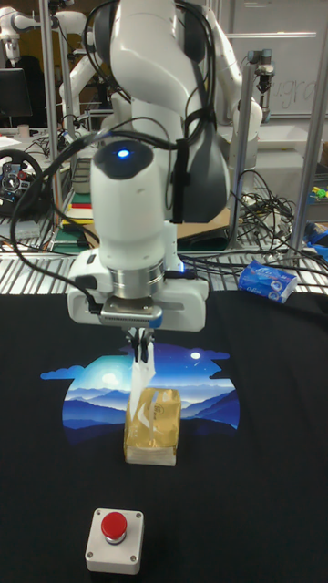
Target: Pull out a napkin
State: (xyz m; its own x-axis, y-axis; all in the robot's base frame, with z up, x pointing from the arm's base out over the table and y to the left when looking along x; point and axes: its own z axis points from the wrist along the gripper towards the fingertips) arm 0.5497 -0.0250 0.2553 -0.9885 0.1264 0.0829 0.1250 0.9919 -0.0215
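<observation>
Just below the jaws [141, 343], one napkin [143, 378] hangs over the single gold napkin pack [153, 426] on the black table [273, 455]; the jaws are pinching the napkin's top. Nearer the camera than the jaws sits one red button [114, 526]; beyond them to the right lies one blue packet [269, 280].

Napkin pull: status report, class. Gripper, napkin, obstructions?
Gripper shut on napkin. Napkin fully out of pack, hanging from the gripper. Nothing in the way.
</observation>
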